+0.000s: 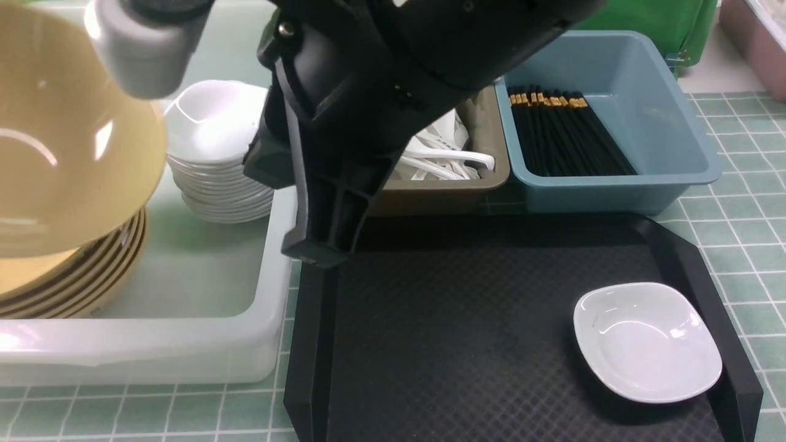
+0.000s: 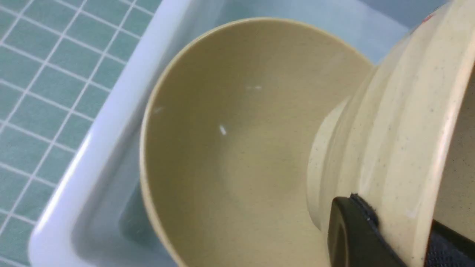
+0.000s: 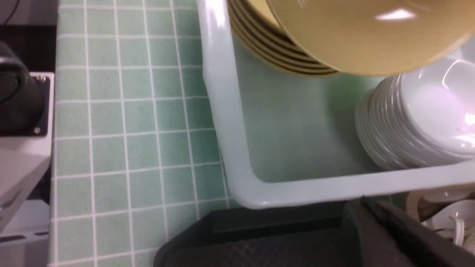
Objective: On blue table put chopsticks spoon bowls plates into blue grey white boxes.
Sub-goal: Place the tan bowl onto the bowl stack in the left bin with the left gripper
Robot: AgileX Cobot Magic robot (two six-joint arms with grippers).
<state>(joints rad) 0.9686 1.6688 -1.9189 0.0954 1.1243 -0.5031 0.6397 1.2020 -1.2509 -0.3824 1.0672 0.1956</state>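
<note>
My left gripper (image 2: 400, 237) is shut on the rim of a tan bowl (image 1: 67, 141), holding it tilted over the stack of bowls (image 1: 73, 282) in the white box (image 1: 184, 350). A pile of white plates (image 1: 218, 153) stands in that box too. One more plate (image 1: 645, 341) lies on the black tray. My right gripper (image 1: 316, 252) hangs shut and empty over the tray's far left corner, beside the white box. Black chopsticks (image 1: 568, 132) lie in the blue box (image 1: 651, 104). White spoons (image 1: 448, 162) fill the grey box (image 1: 485, 178); the arm hides part of them.
The black diamond-textured tray (image 1: 479, 344) takes up the near middle of the tiled blue table (image 1: 737, 245). A green object (image 1: 663, 24) and a pinkish tub (image 1: 755, 43) stand at the back right. The right arm (image 1: 393, 73) crosses in front of the grey box.
</note>
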